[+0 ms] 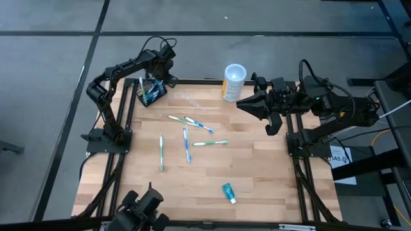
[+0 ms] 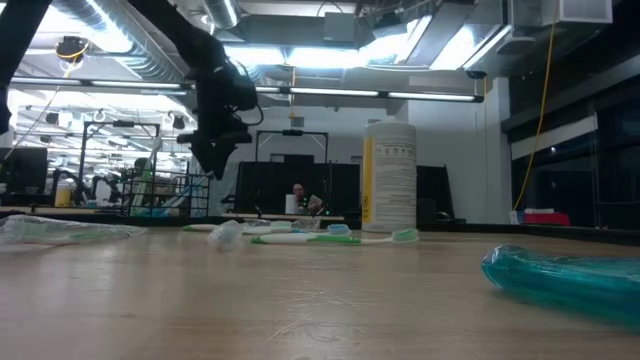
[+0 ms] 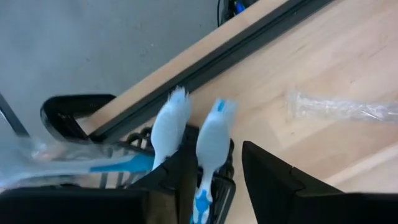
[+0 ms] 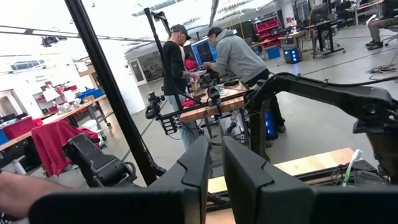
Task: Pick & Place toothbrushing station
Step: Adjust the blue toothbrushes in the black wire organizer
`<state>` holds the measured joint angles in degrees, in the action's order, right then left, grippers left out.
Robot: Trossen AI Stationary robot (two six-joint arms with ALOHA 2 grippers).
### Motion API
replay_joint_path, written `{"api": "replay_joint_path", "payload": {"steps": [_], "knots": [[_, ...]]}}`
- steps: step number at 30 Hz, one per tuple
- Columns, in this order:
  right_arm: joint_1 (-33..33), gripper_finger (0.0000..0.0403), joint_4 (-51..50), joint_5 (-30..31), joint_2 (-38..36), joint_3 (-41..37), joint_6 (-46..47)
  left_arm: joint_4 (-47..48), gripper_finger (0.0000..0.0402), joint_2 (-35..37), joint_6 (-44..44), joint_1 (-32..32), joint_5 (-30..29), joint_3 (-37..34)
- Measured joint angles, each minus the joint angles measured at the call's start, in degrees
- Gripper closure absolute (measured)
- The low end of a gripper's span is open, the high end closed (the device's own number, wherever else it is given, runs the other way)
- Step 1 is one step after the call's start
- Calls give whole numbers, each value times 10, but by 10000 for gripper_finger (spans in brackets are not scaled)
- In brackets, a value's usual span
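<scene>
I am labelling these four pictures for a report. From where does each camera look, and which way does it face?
High: above, looking straight down; both arms and the table show.
Low: at table-top height, looking level across; one arm shows.
Left wrist: on the left arm, looking down at toothbrushes; its own fingers show.
Right wrist: on the right arm, facing the room; its fingers show.
Shared: high and low both show the cup.

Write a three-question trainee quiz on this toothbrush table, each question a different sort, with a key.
1. True or false: the white-and-yellow cup lies on its side.
2. Which gripper is over the toothbrushing station? A) left gripper B) right gripper
3. Fill in: the teal tube lies near the table's ___ edge, the one opposite the cup.

Key: 1 false, it stands upright; 2 A; 3 near.
</scene>
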<state>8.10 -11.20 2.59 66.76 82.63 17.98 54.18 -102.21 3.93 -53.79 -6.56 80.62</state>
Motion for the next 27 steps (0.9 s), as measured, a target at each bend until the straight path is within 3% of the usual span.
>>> {"api": "replay_joint_path", "payload": {"steps": [8,16,27], "knots": [[0,353,0,1,0,0,3,-40,358,11,-4,6,0,-9],[0,353,0,11,0,0,5,-43,359,19,-2,2,12,-9],[0,353,0,15,0,0,-4,-74,359,99,18,-7,1,-8]]}}
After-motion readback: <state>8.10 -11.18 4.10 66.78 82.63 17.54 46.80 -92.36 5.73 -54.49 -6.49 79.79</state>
